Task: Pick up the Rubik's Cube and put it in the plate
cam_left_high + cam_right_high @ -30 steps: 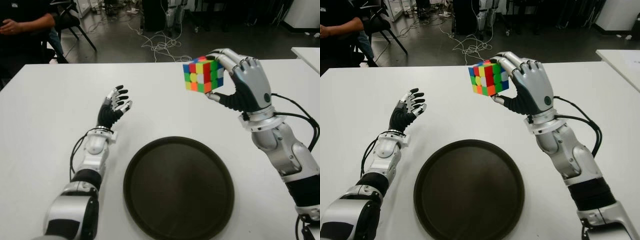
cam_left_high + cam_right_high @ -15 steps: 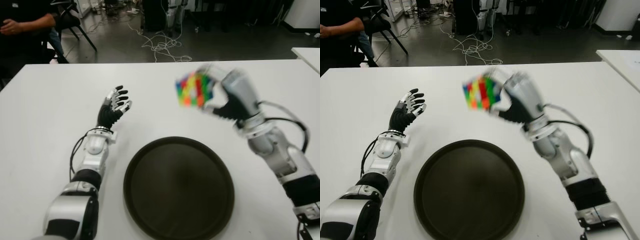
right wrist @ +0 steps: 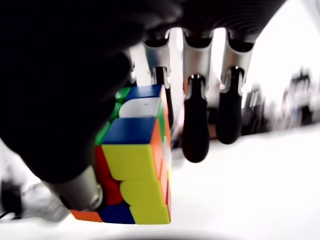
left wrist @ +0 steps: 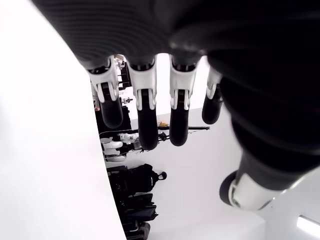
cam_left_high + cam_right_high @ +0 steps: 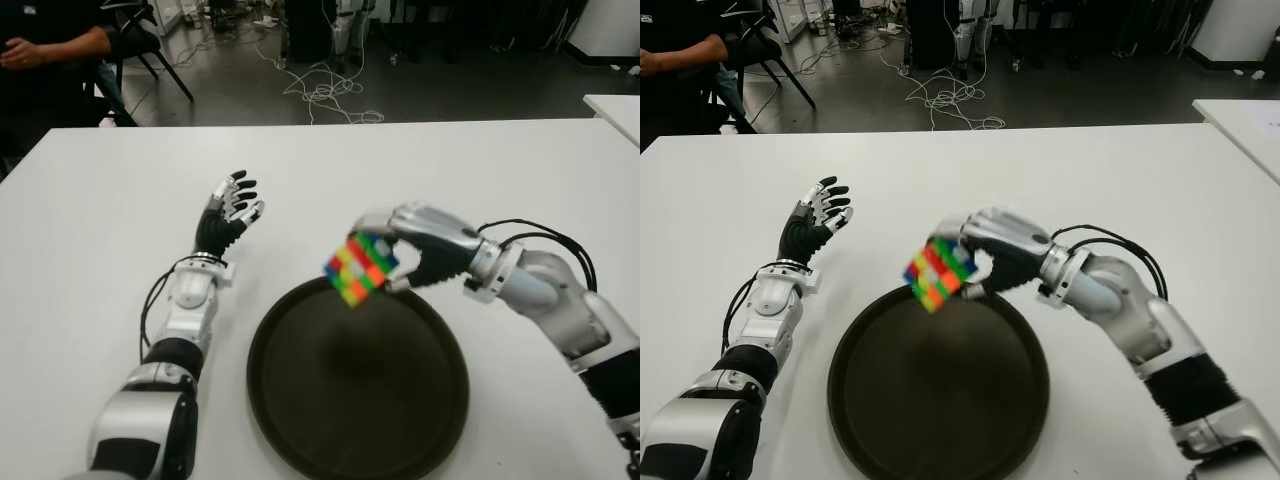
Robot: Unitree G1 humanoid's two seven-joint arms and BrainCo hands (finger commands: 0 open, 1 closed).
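My right hand [image 5: 405,262] is shut on the Rubik's Cube [image 5: 359,268], holding it tilted just above the far rim of the dark round plate [image 5: 400,420]. The right wrist view shows the cube [image 3: 135,165] close up, pinched between thumb and fingers [image 3: 195,125]. The plate lies on the white table [image 5: 90,230] near its front edge and holds nothing. My left hand [image 5: 228,212] shows to the left of the plate, fingers spread and holding nothing.
A person [image 5: 45,45] sits beyond the table's far left corner beside a chair. Cables [image 5: 320,95] lie on the floor behind the table. Another white table edge [image 5: 615,105] shows at the far right.
My right hand has swung down and to the left with the cube, from high above the table to just over the plate's far rim. The left hand has not moved.
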